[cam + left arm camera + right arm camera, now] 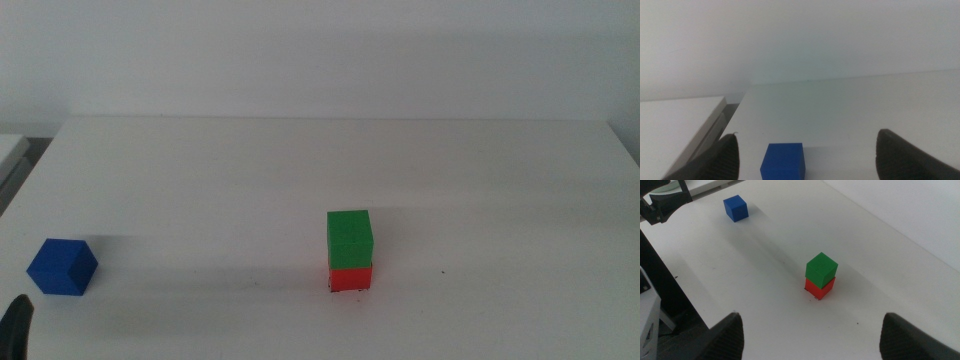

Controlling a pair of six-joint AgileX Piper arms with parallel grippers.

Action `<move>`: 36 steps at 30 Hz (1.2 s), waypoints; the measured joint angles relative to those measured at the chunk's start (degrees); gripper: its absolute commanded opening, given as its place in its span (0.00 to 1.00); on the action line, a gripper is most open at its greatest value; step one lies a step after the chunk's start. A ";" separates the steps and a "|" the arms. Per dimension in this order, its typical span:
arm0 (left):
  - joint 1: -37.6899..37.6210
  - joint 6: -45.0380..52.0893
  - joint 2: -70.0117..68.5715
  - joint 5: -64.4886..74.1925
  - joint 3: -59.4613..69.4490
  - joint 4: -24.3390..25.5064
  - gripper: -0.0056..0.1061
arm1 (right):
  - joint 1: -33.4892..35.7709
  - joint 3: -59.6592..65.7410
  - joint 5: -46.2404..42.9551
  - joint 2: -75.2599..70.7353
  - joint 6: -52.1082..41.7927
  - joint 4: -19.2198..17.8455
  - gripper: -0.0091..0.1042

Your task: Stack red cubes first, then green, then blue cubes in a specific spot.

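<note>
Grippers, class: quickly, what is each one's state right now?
Left gripper: open, empty, blue cube just ahead between its jaws.
Right gripper: open, empty.

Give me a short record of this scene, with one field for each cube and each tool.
small matte red cube: on the white table, bottom of stack
small matte green cube: on the red cube
small matte blue cube: alone on the table, far left
left tool: open, low, facing the blue cube
right tool: open, away from the stack

A bare lab-like test bench: plain white matte tabletop against a blank white wall at 12 o'clock
</note>
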 measured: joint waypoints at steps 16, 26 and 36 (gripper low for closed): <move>2.31 -0.84 54.31 56.70 -60.73 -0.35 0.88 | 0.00 0.00 0.00 0.00 0.00 -0.13 0.80; 4.42 1.03 75.40 59.09 -65.58 0.67 0.88 | 0.00 0.00 0.00 -0.10 0.00 -0.13 0.80; 9.82 9.41 89.24 50.45 -65.58 -1.97 0.88 | 0.00 0.00 0.00 -0.08 0.00 -0.13 0.80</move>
